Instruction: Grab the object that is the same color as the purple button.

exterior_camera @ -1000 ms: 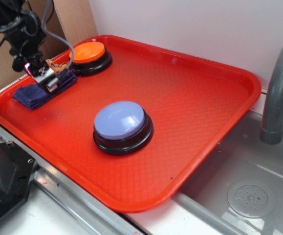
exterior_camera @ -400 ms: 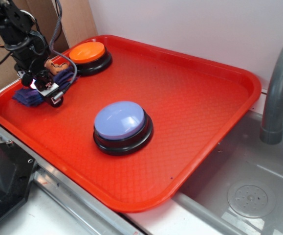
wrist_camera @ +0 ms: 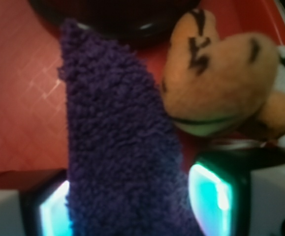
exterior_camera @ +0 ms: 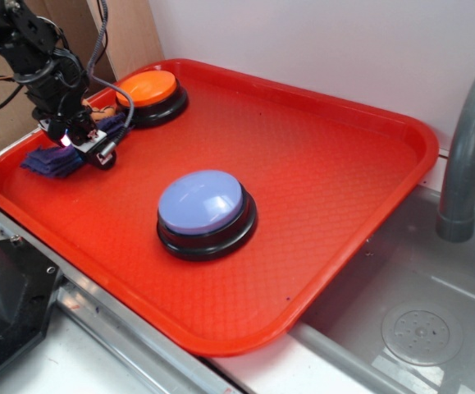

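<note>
Red tray [exterior_camera: 344, 164] carries everything. Purple button [exterior_camera: 201, 201] mid-tray gives the colour. Purple cloth [wrist_camera: 117, 147] lies at the tray's far-left corner beside the orange plush [wrist_camera: 221, 78]; my claw [wrist_camera: 132, 206] straddles it, fingers not yet clenched.

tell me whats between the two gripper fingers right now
In the wrist view, the fuzzy purple cloth fills the gap between the gripper fingers. The orange plush toy lies outside the gap, beside the cloth.
</note>
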`<state>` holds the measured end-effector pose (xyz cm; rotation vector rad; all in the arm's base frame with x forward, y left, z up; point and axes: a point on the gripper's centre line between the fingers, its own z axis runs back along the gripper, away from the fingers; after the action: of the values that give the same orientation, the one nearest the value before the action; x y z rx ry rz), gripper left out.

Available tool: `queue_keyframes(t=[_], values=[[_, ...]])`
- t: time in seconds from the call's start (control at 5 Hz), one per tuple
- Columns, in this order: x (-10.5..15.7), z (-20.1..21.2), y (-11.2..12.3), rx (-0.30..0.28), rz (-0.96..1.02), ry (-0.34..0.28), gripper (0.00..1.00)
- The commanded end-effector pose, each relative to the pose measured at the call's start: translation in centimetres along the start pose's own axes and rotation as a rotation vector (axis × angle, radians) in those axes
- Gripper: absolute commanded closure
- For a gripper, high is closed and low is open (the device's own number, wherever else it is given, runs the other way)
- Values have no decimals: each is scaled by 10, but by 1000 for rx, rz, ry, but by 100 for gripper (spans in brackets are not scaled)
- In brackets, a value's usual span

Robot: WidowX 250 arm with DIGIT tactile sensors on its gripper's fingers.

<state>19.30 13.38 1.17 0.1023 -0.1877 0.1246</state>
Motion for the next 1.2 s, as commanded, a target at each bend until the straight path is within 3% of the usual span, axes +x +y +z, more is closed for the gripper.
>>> queue_keyframes(t=[0.0, 0.2, 0.6, 0.8, 1.0], values=[[-3, 4, 6, 26, 34, -2, 100], [-2, 11, 5, 49, 32, -2, 100], [4, 33, -5, 158, 60, 37, 100], [7, 59, -28, 65, 70, 83, 100], [13, 88, -73, -21, 35, 146, 100]])
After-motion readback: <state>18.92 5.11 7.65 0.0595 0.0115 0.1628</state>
